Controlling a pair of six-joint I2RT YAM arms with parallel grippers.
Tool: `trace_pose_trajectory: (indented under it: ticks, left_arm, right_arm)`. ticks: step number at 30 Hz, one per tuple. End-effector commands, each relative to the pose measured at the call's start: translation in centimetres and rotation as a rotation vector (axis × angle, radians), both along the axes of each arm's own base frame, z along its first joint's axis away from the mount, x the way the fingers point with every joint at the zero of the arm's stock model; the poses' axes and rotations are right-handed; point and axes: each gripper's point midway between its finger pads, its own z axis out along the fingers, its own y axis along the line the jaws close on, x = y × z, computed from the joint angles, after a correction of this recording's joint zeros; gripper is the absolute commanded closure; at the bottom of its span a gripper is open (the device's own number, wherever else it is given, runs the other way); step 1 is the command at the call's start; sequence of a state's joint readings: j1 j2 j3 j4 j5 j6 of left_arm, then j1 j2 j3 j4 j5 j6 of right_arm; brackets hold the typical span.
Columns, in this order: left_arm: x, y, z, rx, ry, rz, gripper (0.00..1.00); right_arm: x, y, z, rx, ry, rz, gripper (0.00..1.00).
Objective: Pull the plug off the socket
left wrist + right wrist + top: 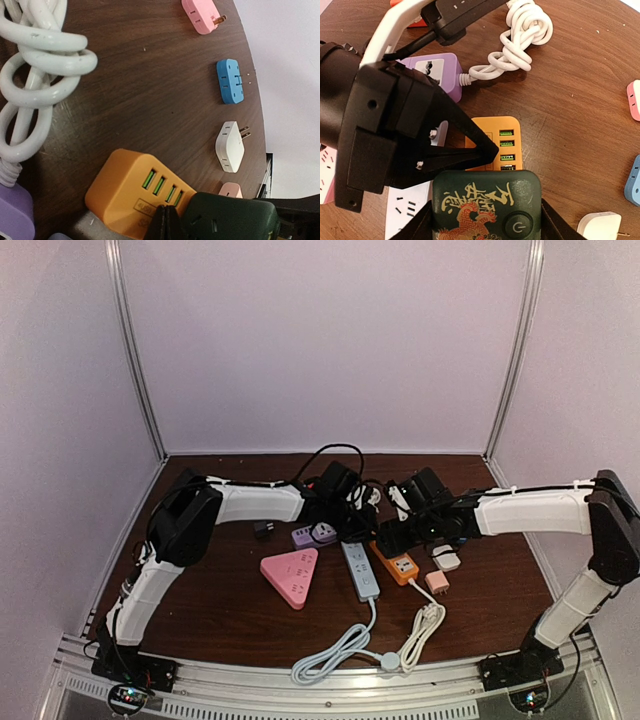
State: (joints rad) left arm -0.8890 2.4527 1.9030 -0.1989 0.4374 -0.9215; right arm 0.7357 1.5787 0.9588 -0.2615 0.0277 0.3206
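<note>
Your left gripper (164, 222) is pinching almost shut between the orange strip (125, 187) and the green socket block (485, 200) at mid-table. Whatever it is gripping is hidden. Your right gripper (485, 227) is clamping the block's flat sides. The block is looking rigid, glossy and light, so it is probably needing firm bracing.

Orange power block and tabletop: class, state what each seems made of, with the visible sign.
Orange power block: probably moulded plastic, smooth satin; rounded edges, soft sheen. Tabletop: dark wood or wood-look laminate; grain streaks show, but not which.
</note>
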Motion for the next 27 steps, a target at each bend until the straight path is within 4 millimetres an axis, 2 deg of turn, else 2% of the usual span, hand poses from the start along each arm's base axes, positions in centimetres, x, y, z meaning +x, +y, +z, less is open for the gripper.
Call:
trace_pose_trajectory:
  ticks: [1,10,16,22,24,27]
  left_arm:
    - [-3.4,3.5,-8.9,0.252,0.127,-0.016,0.98]
    - [-3.9,3.8,-9.8,0.276,0.140,-0.025,0.99]
    - [-3.5,3.4,-8.9,0.261,0.124,-0.023,1.00]
    - [-2.7,2.6,-7.4,0.229,0.097,-0.020,1.00]
    - [-2.0,2.2,-6.3,0.211,0.081,-0.019,0.99]
    - [-0.8,1.3,-3.6,0.170,0.031,-0.018,0.99]
  right_arm:
    - [2.9,2.1,5.8,0.128,-0.154,-0.029,0.64]
    - [3.0,1.9,6.2,0.120,-0.158,-0.037,0.63]
    - [2.8,0.4,6.3,0.109,-0.152,-0.061,0.63]
    - [2.3,-0.8,7.7,0.140,-0.140,-0.073,0.62]
    - [2.3,-1.4,7.9,0.146,-0.139,-0.088,0.62]
    - [2.8,-2.5,8.2,0.165,-0.139,-0.116,0.61]
